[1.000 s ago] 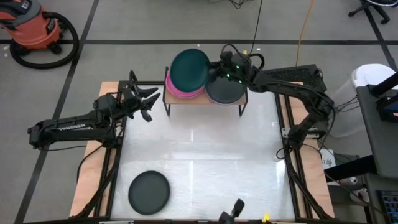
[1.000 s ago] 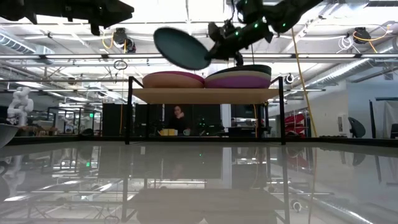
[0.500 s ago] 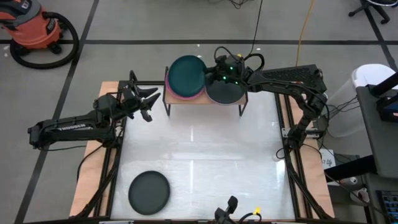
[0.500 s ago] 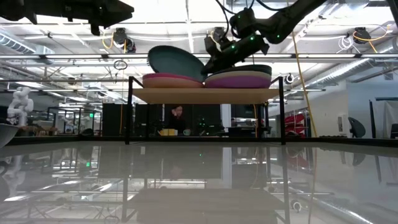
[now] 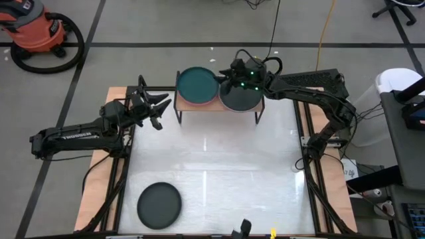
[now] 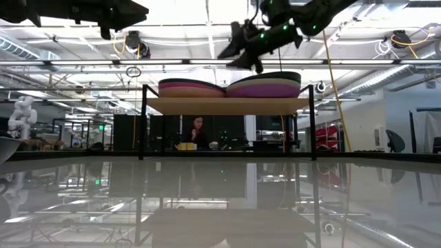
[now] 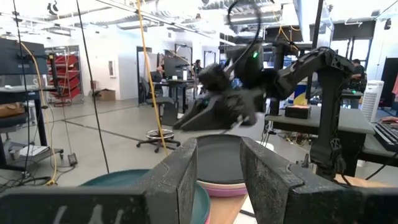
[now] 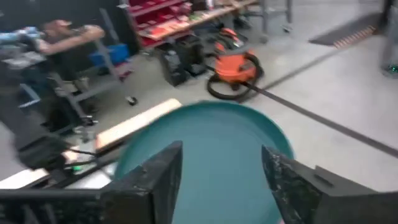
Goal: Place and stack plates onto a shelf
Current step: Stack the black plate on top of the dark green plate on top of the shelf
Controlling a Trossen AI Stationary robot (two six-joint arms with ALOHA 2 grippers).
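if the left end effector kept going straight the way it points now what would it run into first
Probably the near end of the shelf or the teal plate stacked there. The left end effector, open, points across at them from beside the table, and its wrist view looks right over that plate. Its height against the shelf top is unclear.

- Not much to read here, honestly. The only lettering I can spot is some white print along the left arm (image 5: pixel 70 138) in the high view, way too small to make out.
- Nothing legible on the plates on the shelf (image 5: pixel 217 106), and nothing readable on anything in the room behind it either.
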